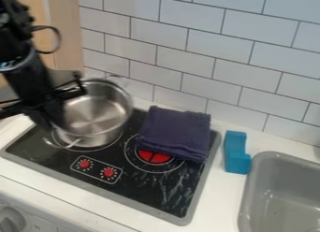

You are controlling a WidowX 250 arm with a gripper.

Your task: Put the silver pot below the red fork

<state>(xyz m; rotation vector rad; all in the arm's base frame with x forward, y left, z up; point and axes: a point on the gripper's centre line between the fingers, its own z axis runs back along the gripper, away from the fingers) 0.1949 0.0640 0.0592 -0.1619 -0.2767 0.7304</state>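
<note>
where the silver pot stands: at 9 o'clock in the camera view, with 12 at the top edge, the silver pot [97, 115] is over the left burner ring [115, 141] of the black cooktop [141, 193], its open mouth facing up and its bare metal bottom visible inside.
pot handle: a thin metal loop handle [55, 144] juts from the pot's side toward 7 o'clock.
gripper: the black gripper [51, 115] hangs at 9 o'clock, over the pot's left rim; it is blurred, but it is closed on the rim, gripping the pot.
robot arm: the black arm [24, 69] comes in from 10 o'clock, a loop of black cable [57, 39] standing out from its side.
towel: a folded dark purple towel [175, 133] lies just to the pot's 3 o'clock side, partly covering the right burner.
right burner: its red centre [154, 156] peeks out at the towel's lower edge, toward 6 o'clock.
knob prints: two red knob marks [84, 163] [109, 172] sit at 7 to 8 o'clock, inside a white outline.
blue block: a notched blue block [236, 154] rests on the white counter [215, 198] at 4 o'clock, between cooktop and sink.
sink: the grey sink [275, 157] fills the corner between 4 and 5 o'clock.
tiles: white wall tiles [187, 41] run behind, from 11 round to 3 o'clock.
</note>
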